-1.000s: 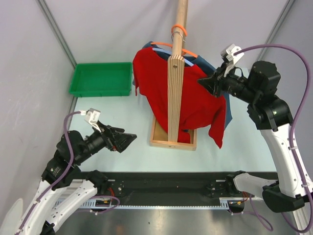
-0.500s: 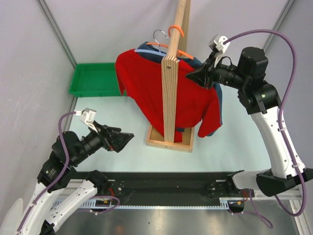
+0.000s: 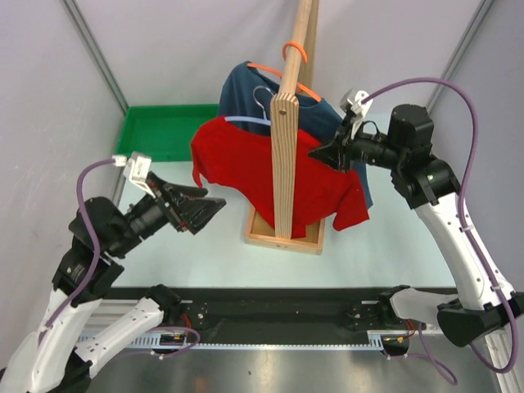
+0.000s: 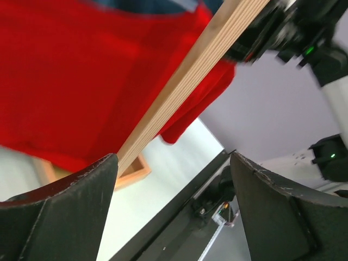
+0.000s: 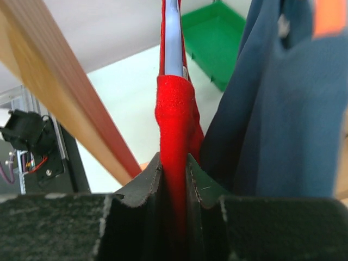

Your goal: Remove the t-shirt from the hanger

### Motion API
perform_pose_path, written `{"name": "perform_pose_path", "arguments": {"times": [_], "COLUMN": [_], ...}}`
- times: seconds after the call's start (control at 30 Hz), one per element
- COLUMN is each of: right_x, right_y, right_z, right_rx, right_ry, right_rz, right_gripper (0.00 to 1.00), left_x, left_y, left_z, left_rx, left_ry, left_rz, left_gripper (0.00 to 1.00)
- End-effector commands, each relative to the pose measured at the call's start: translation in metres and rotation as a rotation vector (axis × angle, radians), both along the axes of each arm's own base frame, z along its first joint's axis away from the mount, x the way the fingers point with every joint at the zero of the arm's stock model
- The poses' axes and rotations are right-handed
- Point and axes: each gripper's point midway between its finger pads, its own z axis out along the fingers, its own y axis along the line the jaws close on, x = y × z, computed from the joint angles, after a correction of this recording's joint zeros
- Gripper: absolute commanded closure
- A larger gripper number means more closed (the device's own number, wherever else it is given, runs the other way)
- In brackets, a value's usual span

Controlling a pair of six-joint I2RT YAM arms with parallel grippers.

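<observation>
Red t-shirt (image 3: 237,160) hangs mid-frame in the top view on a pale hanger (image 3: 246,121), partly behind the wooden post (image 3: 284,164). The right gripper (image 3: 315,153) pinches its right edge, and the left gripper (image 3: 214,205) sits apart at lower left.

Left wrist: jaws spread wide, t-shirt filling the upper left.

Right wrist: fingers (image 5: 141,185) clamp a fold of the t-shirt at lower centre, with a blue shirt (image 5: 272,109) at right.
</observation>
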Motion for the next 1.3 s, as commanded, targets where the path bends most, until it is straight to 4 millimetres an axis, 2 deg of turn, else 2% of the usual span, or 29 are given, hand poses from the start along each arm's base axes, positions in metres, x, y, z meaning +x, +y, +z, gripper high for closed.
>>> {"name": "perform_pose_path", "arguments": {"times": [0.0, 0.17, 0.27, 0.3, 0.37, 0.4, 0.5, 0.53, 0.57, 0.63, 0.7, 0.77, 0.8, 0.93, 1.03, 1.1, 1.13, 1.2, 1.27], "right_x": [-0.012, -0.019, -0.025, -0.025, -0.026, -0.027, -0.028, -0.027, -0.028, -0.030, -0.033, -0.033, -0.034, -0.039, -0.043, -0.044, -0.044, -0.046, -0.047], "right_y": [-0.004, -0.006, -0.005, -0.005, -0.002, -0.001, 0.001, 0.002, 0.002, 0.003, 0.003, 0.004, 0.004, 0.006, 0.007, 0.007, 0.008, 0.008, 0.009], "right_z": [0.012, -0.011, -0.006, -0.004, 0.002, 0.004, 0.006, 0.005, 0.005, 0.003, 0.004, 0.000, -0.002, -0.009, -0.011, -0.010, -0.011, -0.009, -0.009], "right_rx": [0.053, 0.039, 0.065, 0.073, 0.088, 0.093, 0.105, 0.106, 0.109, 0.113, 0.118, 0.118, 0.118, 0.109, 0.113, 0.115, 0.113, 0.114, 0.113], "right_ry": [-0.103, -0.067, -0.080, -0.087, -0.088, -0.089, -0.091, -0.088, -0.090, -0.087, -0.092, -0.082, -0.074, -0.051, -0.048, -0.048, -0.042, -0.045, -0.039], "right_rz": [0.011, 0.009, 0.027, 0.030, 0.047, 0.053, 0.060, 0.059, 0.063, 0.066, 0.069, 0.072, 0.076, 0.089, 0.098, 0.102, 0.106, 0.108, 0.111], "right_gripper": [1.00, 1.00, 1.00, 1.00, 1.00, 1.00, 1.00, 1.00, 1.00, 1.00, 1.00, 1.00, 1.00, 1.00, 1.00, 1.00, 1.00, 1.00, 1.00], "left_x": [0.008, 0.020, 0.030, 0.035, 0.055, 0.063, 0.091, 0.101, 0.107, 0.114, 0.118, 0.115, 0.108, 0.108, 0.112, 0.117, 0.118, 0.126, 0.126], "left_y": [-0.024, -0.043, -0.050, -0.049, -0.038, -0.031, -0.004, -0.001, 0.004, 0.005, -0.005, -0.017, -0.030, -0.028, -0.038, -0.055, -0.058, -0.069, -0.078], "left_z": [0.048, 0.060, 0.060, 0.055, 0.051, 0.039, 0.021, 0.014, 0.017, 0.008, 0.012, 0.021, 0.036, 0.063, 0.075, 0.072, 0.079, 0.074, 0.077], "left_rx": [-0.077, -0.111, -0.102, -0.085, -0.059, -0.030, 0.028, 0.058, 0.066, 0.104, 0.109, 0.102, 0.092, 0.049, 0.006, -0.001, -0.006, 0.003, -0.010], "left_ry": [-0.051, -0.053, -0.049, -0.028, -0.011, 0.024, 0.065, 0.082, 0.081, 0.125, 0.124, 0.071, -0.017, -0.112, -0.123, -0.111, -0.120, -0.108, -0.119], "left_rz": [-0.091, -0.143, -0.145, -0.126, 0.002, 0.062, 0.279, 0.318, 0.359, 0.378, 0.338, 0.258, 0.163, 0.150, 0.077, -0.009, -0.028, -0.063, -0.116], "left_gripper": [0.12, 0.14, 0.15, 0.16, 0.19, 0.20, 0.25, 0.24, 0.24, 0.23, 0.22, 0.18, 0.16, 0.16, 0.17, 0.20, 0.21, 0.23, 0.25]}}
